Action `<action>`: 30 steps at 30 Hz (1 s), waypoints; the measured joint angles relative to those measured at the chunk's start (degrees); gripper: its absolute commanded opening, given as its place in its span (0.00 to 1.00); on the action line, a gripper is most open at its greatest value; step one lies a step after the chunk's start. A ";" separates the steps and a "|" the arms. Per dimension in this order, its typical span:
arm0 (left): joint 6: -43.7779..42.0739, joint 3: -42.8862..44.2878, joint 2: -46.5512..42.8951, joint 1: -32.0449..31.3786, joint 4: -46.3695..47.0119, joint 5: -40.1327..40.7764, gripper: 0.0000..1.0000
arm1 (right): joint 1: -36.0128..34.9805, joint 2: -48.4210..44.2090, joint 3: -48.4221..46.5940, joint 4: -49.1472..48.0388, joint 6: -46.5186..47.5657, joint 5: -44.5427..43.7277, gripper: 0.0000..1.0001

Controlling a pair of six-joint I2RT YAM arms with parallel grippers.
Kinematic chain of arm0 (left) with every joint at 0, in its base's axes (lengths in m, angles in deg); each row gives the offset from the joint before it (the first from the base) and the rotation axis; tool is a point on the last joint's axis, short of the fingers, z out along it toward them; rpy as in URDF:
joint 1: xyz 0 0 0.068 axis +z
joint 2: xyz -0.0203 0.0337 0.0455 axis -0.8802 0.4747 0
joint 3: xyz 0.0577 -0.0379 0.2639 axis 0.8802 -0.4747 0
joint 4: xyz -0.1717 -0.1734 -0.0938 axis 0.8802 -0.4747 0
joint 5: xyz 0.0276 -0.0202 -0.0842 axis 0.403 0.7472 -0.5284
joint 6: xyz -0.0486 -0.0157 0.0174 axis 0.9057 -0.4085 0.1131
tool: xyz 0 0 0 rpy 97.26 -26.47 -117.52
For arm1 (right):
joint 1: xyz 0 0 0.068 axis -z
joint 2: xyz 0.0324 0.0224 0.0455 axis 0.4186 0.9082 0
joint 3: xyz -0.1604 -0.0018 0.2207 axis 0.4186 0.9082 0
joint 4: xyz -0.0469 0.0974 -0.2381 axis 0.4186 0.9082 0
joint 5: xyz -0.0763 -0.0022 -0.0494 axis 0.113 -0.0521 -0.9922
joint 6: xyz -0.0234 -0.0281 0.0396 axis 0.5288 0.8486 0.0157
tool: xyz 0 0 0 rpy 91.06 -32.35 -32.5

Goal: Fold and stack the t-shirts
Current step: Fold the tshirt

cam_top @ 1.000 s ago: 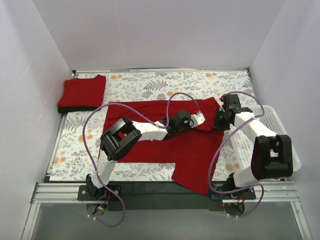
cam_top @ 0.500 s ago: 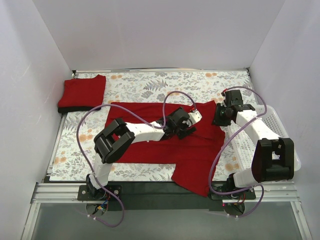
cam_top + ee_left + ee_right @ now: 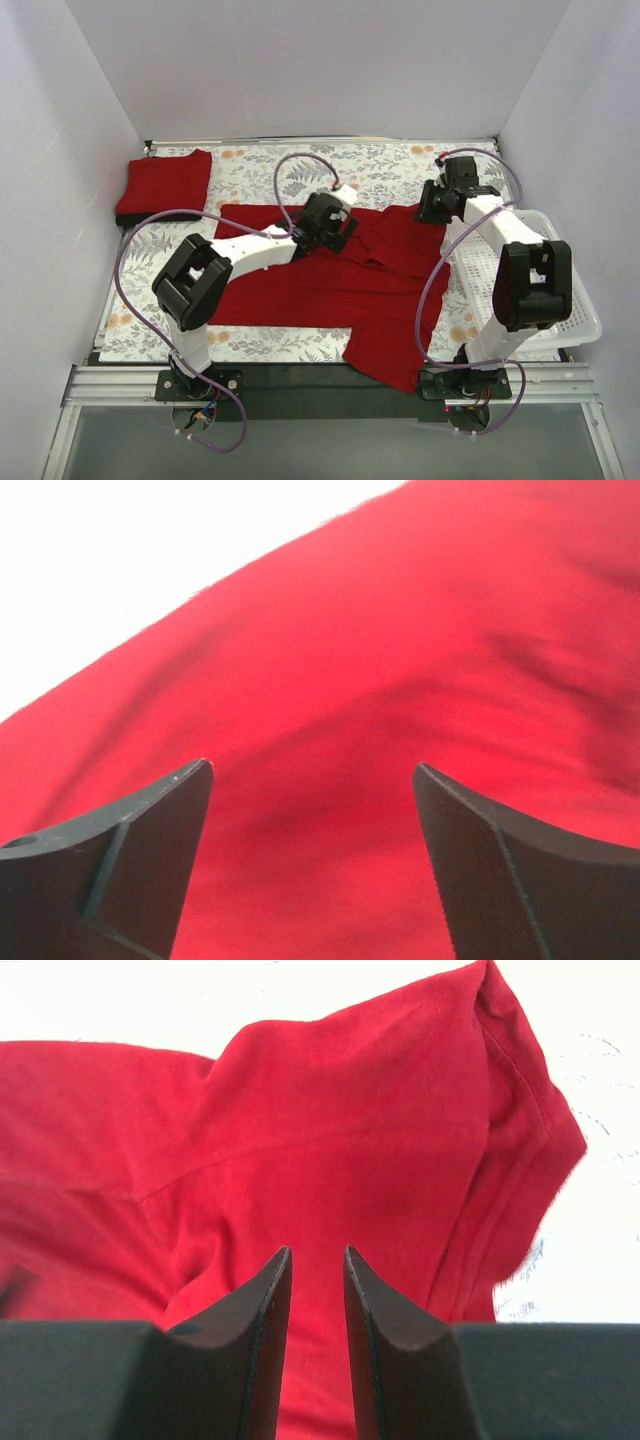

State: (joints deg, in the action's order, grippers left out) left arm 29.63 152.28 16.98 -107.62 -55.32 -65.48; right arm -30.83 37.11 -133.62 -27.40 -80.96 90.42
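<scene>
A large red t-shirt lies spread over the floral table, its right part bunched and a corner hanging past the near edge. A second red t-shirt sits folded at the back left. My left gripper hovers over the spread shirt's upper middle. In the left wrist view it stands wide open, with only red cloth beneath. My right gripper is at the shirt's back right corner. Its jaws are a narrow gap apart with nothing between them, above the rumpled sleeve.
A white plastic basket stands along the right side, beside the right arm. White walls close in the table on three sides. Purple cables loop above both arms.
Both grippers opened and let go of the red cloth. The left gripper moved left and toward the back; the right gripper drew back toward the far right corner. The shirt's right part settled.
</scene>
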 measured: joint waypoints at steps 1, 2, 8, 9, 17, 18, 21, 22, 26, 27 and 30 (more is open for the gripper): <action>1.68 0.02 0.00 2.14 -0.59 0.28 0.73 | -0.02 1.31 -0.42 -0.31 -0.07 0.00 0.29; 3.37 0.02 0.00 4.92 -1.20 0.79 0.69 | -0.02 2.36 -0.74 -0.57 -0.09 0.00 0.29; 11.39 1.53 0.39 19.39 -4.96 3.45 0.60 | -0.26 8.07 -4.02 -2.71 -0.74 -0.44 0.29; 12.59 2.23 0.85 21.51 -5.31 3.67 0.60 | -0.37 9.14 -4.26 -2.91 -0.81 -0.46 0.29; 19.08 8.57 10.84 30.27 -9.49 3.82 0.58 | -0.46 18.95 -10.14 -4.13 -2.56 -4.24 0.29; 20.31 9.84 12.33 31.15 -9.84 3.52 0.58 | -0.44 20.26 -11.15 -3.87 -2.91 -4.72 0.30; 22.34 15.23 15.80 32.96 -11.87 3.04 0.58 | -0.24 23.06 -14.91 -3.23 -3.48 -6.25 0.32; 23.08 16.63 16.70 33.59 -12.37 2.67 0.58 | -0.11 24.09 -16.65 -2.93 -3.50 -6.69 0.36; 25.05 21.00 19.30 35.47 -14.16 2.10 0.58 | 0.68 29.16 -23.93 -1.77 -3.52 -7.65 0.38; 25.42 22.16 19.98 35.80 -14.47 1.99 0.58 | 0.85 30.25 -25.68 -1.46 -3.45 -7.78 0.39; 26.32 24.87 21.64 36.50 -15.30 1.51 0.59 | 1.60 33.27 -30.25 -0.66 -3.06 -8.63 0.39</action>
State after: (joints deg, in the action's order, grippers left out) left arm 55.95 177.16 38.62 -71.11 -70.62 -63.97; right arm -29.24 70.38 -163.87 -28.06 -84.02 81.79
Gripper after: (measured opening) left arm 0.582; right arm 0.385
